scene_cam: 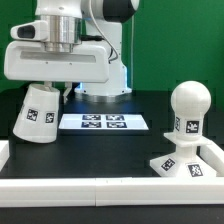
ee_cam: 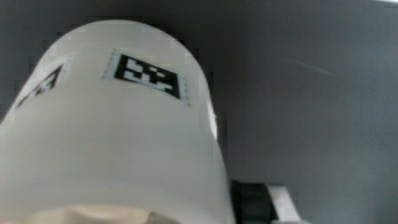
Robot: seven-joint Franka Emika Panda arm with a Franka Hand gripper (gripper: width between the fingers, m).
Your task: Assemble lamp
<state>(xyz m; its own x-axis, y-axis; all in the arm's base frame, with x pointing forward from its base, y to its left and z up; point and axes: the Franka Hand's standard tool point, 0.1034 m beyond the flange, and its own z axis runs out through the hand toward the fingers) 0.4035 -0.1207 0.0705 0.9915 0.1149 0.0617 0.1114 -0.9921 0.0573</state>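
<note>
Shade [scene_cam: 37,112] tilted at exterior view's left, apparently gripped in tool [scene_cam: 50,88], off tabletop [scene_cam: 120,145]; bulb [scene_cam: 187,115] already upright on base [scene_cam: 185,165]; shade judged light, rigid, hollow, slippery; hold wall firmly, avoid tags.

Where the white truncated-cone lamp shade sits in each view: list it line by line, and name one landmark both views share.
Exterior view: the white plastic truncated-cone lamp shade hangs tilted at the exterior view's left, just under the robot's hand, above the black table.
Wrist view: the shade fills about the left half of the picture, seen close up.
Shared landmark: the black-and-white square tag on the shade's side.
</note>
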